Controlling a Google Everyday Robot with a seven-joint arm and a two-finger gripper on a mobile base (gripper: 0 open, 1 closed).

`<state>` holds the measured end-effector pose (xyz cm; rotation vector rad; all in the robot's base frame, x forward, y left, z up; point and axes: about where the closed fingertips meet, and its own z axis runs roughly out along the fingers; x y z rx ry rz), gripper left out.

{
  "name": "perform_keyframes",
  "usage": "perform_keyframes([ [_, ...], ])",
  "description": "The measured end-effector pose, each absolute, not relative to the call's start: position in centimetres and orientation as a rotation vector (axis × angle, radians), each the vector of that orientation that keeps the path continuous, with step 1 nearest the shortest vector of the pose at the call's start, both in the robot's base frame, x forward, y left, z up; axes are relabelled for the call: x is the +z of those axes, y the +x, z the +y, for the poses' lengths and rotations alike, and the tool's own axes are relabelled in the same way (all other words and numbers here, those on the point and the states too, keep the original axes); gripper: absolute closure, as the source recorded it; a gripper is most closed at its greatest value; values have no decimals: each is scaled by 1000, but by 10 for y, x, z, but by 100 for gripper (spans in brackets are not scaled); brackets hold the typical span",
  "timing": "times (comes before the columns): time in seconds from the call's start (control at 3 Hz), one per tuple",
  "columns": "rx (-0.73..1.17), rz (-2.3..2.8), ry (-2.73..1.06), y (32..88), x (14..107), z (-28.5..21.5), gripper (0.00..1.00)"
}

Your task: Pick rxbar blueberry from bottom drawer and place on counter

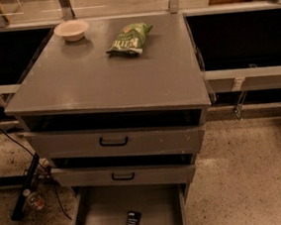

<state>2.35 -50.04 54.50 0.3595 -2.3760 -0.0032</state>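
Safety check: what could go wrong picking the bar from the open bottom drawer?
The rxbar blueberry lies flat on the bottom drawer floor, hard to pinch, and just below the middle drawer, which a reach could bump. On the counter, the chip bag could get nudged. The pincer is out of view.
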Motion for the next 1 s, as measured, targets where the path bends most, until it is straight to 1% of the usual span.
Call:
perform_keyframes([
  [0.33, 30, -2437, 500, 37, 553, -459, 0],
  [0.67, 56, -2417, 750, 41, 567, -388, 0],
  [1.0, 71, -2399, 785, 44, 565, -388, 0],
])
